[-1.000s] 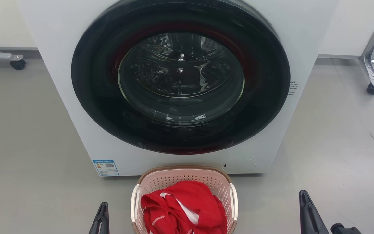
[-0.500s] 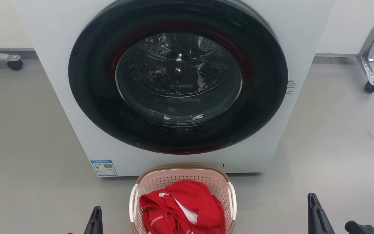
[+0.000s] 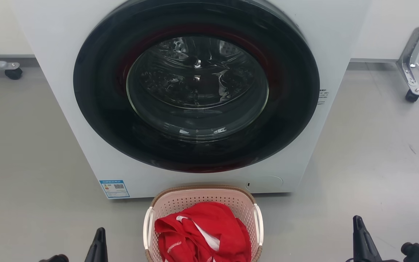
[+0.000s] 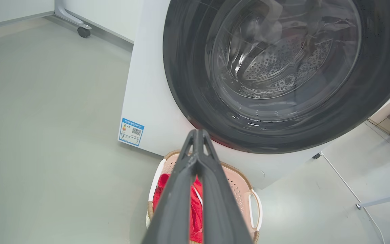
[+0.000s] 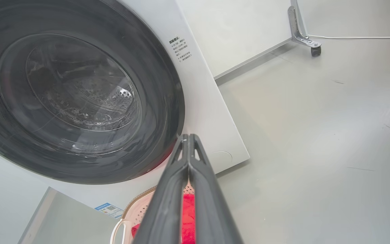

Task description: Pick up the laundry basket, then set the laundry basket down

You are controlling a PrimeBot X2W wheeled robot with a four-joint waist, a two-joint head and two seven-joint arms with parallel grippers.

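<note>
The laundry basket point(image 3: 202, 198) is pale pink with a brown rim and white side handles. It stands on the floor right in front of the washing machine and holds a red garment point(image 3: 206, 233). My left gripper point(image 3: 100, 234) sits low to the basket's left, clear of the handle. My right gripper point(image 3: 356, 222) is farther off on the basket's right. In the left wrist view my left gripper point(image 4: 197, 134) is shut and empty above the basket point(image 4: 239, 184). The right wrist view shows my right gripper point(image 5: 188, 137) shut and empty, with the basket point(image 5: 141, 208) at the bottom edge.
A white front-loading washing machine point(image 3: 86, 120) with a closed round dark door point(image 3: 195, 87) rises just behind the basket. Wheeled metal stand legs sit at the far left point(image 3: 13, 72) and far right point(image 3: 411, 95). Grey floor spreads on both sides.
Both grippers have moved outward, away from the basket, and sit lower in the head view. The camera has shifted slightly. The basket has stayed on the floor.
</note>
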